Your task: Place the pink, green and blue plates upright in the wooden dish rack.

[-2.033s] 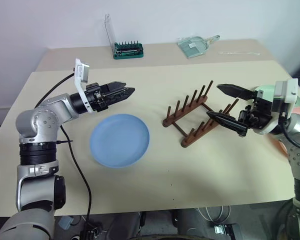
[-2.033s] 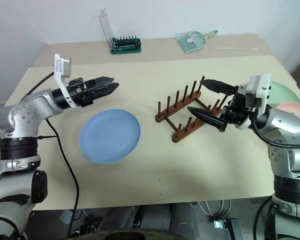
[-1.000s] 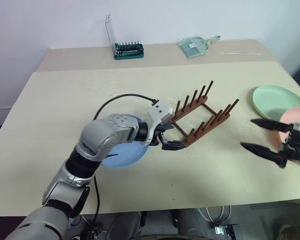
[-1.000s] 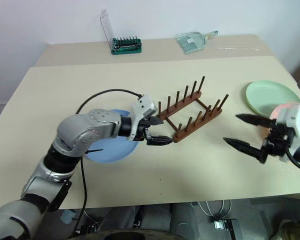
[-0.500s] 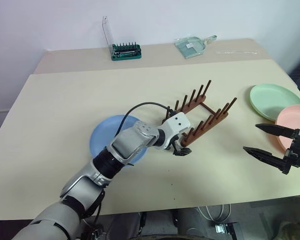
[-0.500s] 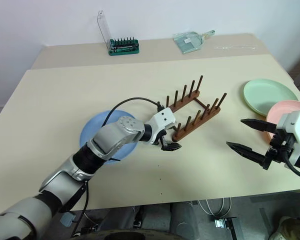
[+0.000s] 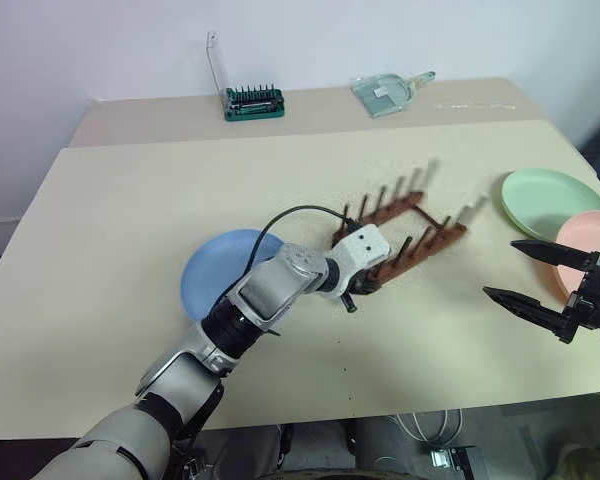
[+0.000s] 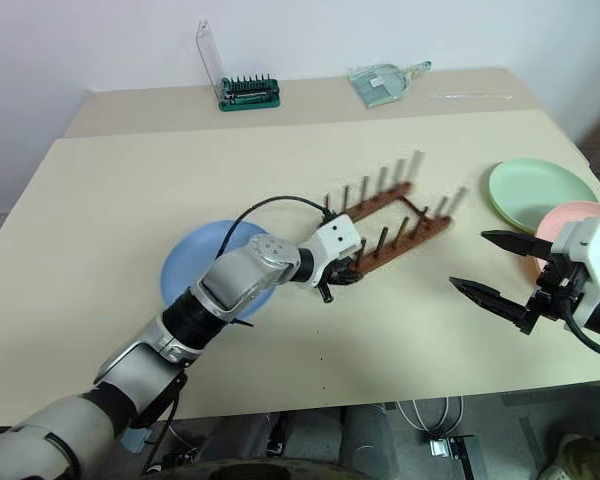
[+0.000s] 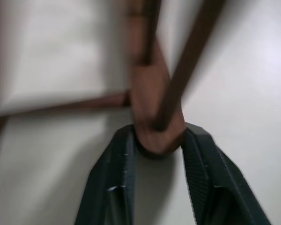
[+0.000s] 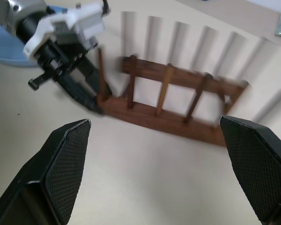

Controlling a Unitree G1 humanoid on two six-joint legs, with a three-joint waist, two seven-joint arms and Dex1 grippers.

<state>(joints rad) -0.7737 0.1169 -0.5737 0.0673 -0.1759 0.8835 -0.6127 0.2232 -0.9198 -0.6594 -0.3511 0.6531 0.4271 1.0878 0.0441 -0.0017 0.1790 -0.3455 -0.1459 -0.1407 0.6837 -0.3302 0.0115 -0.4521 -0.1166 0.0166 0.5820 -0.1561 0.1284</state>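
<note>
Dish rack (image 8: 385, 232) rail end — between left end effector (image 9: 158, 140) fingers (image 9: 119, 159).

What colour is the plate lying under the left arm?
Light blue, seen best in the left eye view.

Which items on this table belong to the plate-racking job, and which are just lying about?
Job: wooden dish rack, blue plate, green plate, pink plate.
Lying about: green bit holder, clear dustpan-like item, thin clear stick.
</note>
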